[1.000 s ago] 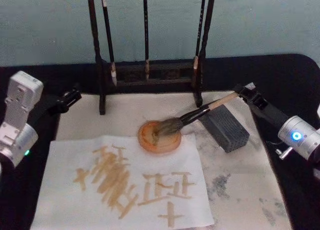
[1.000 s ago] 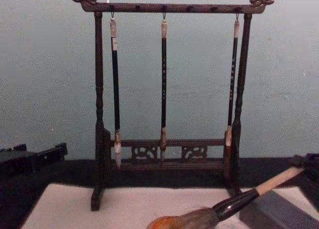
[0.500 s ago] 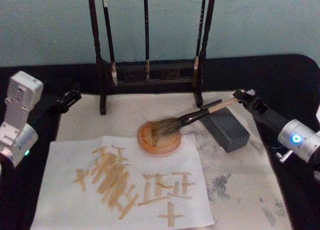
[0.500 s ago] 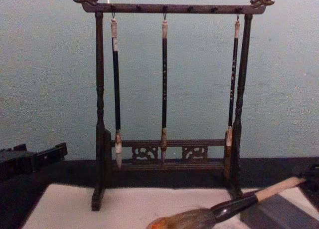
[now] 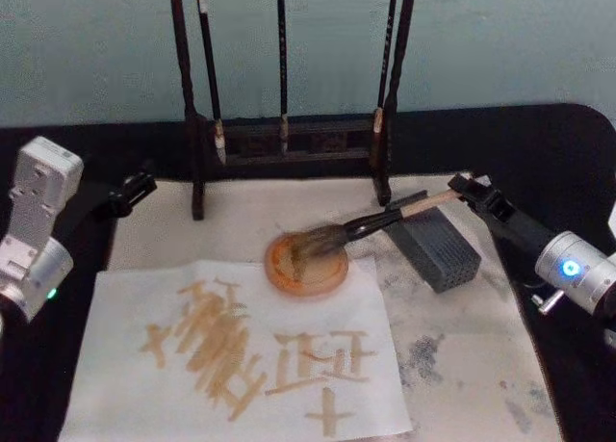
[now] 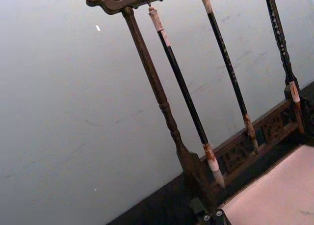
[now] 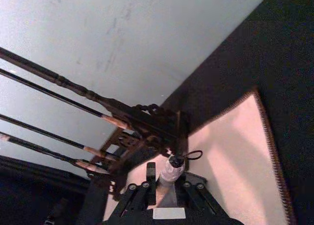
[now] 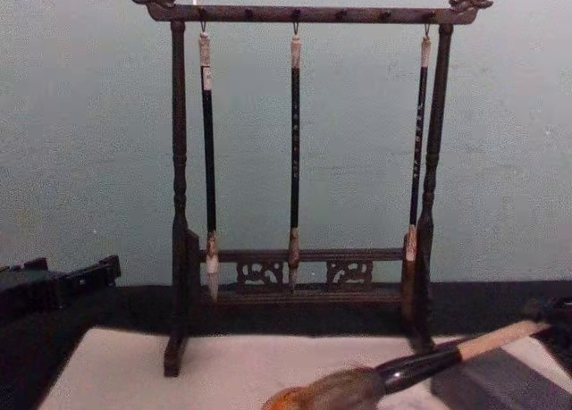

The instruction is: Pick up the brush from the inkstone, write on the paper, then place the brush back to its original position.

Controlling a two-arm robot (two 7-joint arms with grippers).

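Left end effector (image 5: pixel 140 185) sits parked at 9 o'clock of the bench, off the mat edge; its fingers are fully open. The paper (image 5: pixel 144 384) lies at 7 o'clock, covered in tan strokes, so writing looks finished. Wooden brush stand (image 5: pixel 289 139) with three slim brushes (image 8: pixel 294 151) stands at 12 o'clock. The brush (image 5: pixel 371 222) lies at centre, bristles resting in the round orange dish (image 5: pixel 306 267), shaft propped across the grey block (image 5: pixel 438 247). Right end effector (image 5: pixel 469 189) at 3 o'clock sits at the whitish end cap; the right wrist view shows the fingers (image 7: pixel 149 178) set narrowly about the handle, apparently holding it.

Risk: releasing with the shaft poorly seated on the block could let the brush roll or tip off. A snag on withdrawal might drag bristles out and smear the paper.
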